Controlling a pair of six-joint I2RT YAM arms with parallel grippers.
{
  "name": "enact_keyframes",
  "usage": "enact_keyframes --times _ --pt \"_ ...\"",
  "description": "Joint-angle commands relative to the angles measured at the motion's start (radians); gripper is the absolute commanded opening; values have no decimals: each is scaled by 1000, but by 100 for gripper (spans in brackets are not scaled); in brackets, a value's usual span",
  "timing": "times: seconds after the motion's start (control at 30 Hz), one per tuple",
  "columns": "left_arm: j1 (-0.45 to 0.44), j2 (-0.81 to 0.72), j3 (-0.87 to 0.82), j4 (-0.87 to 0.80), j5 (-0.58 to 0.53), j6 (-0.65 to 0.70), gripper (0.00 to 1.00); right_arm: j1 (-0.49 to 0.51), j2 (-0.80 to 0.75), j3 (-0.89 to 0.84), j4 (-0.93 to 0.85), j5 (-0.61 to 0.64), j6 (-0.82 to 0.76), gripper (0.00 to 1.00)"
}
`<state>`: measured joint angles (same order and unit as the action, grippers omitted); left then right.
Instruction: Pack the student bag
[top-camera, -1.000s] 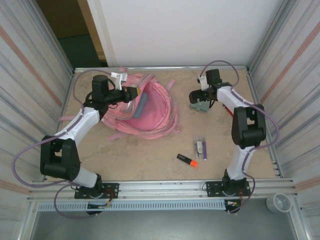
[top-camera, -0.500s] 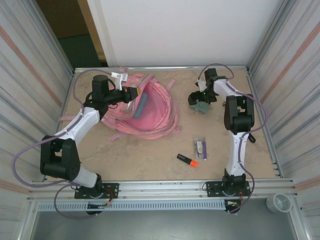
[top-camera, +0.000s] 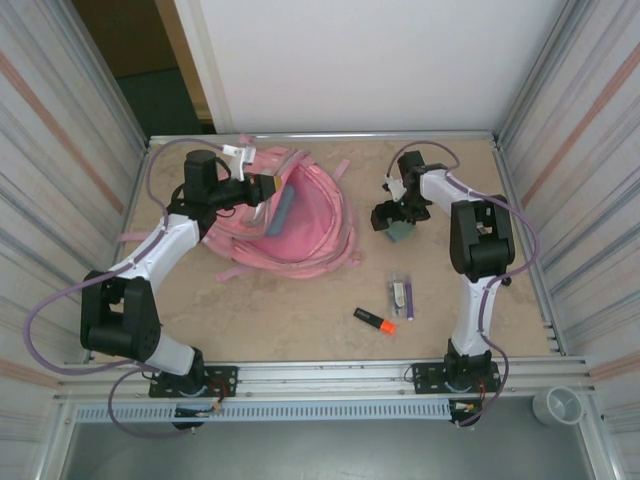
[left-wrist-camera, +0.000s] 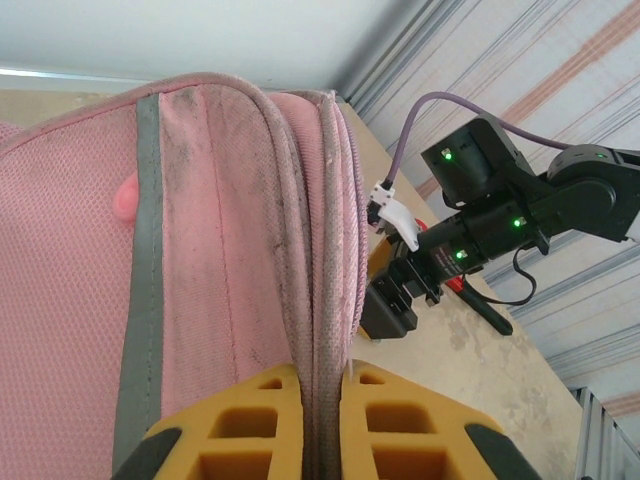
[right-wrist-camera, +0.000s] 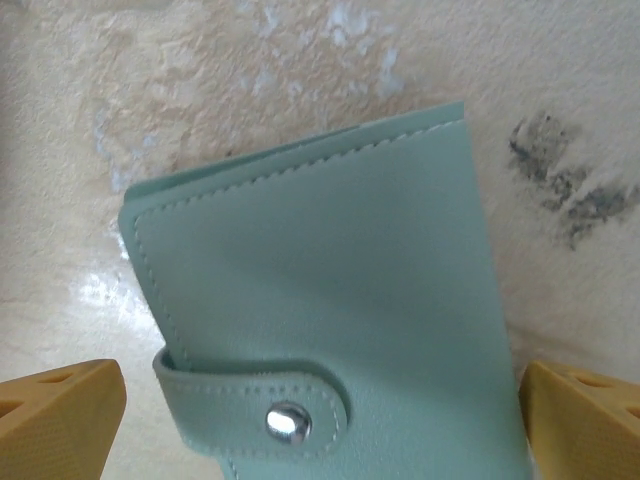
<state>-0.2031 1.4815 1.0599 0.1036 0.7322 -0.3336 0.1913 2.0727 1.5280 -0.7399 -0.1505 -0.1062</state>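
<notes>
The student bag (top-camera: 310, 220) is a big pink backpack lying open at the table's back left. My left gripper (top-camera: 268, 187) is shut on its upper rim and holds the opening up. In the left wrist view the yellow fingers (left-wrist-camera: 400, 430) pinch the pink piped edge of the bag (left-wrist-camera: 210, 230). My right gripper (top-camera: 392, 213) hangs open right over a mint-green snap wallet (top-camera: 401, 233) lying flat on the table. In the right wrist view the wallet (right-wrist-camera: 330, 290) lies between the two spread fingertips (right-wrist-camera: 60, 415), with neither touching it.
An orange highlighter (top-camera: 374, 320) and a small clear pack of pens (top-camera: 402, 295) lie on the table near the right arm's base. Striped walls close in both sides. Pink straps (top-camera: 340, 262) trail from the bag's near side.
My right arm has folded in and brought its open gripper down and slightly nearer, over the wallet. The left arm and the bag have not moved.
</notes>
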Motion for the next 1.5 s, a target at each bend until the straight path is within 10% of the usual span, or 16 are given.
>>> enact_keyframes --times 0.0,0.3,0.7,1.1,1.47 --pt "-4 -3 29 61 6 42 0 -5 -52 -12 -46 30 33 99" --pt "-8 -4 27 54 5 47 0 57 -5 -52 17 219 37 94" --pt "-10 2 33 49 6 51 0 89 -200 -182 191 92 23 64" --pt "-10 0 19 110 23 -11 0 333 -251 -113 337 -137 345 67" --pt "-10 -10 42 148 42 -71 0 506 55 127 467 60 777 81"
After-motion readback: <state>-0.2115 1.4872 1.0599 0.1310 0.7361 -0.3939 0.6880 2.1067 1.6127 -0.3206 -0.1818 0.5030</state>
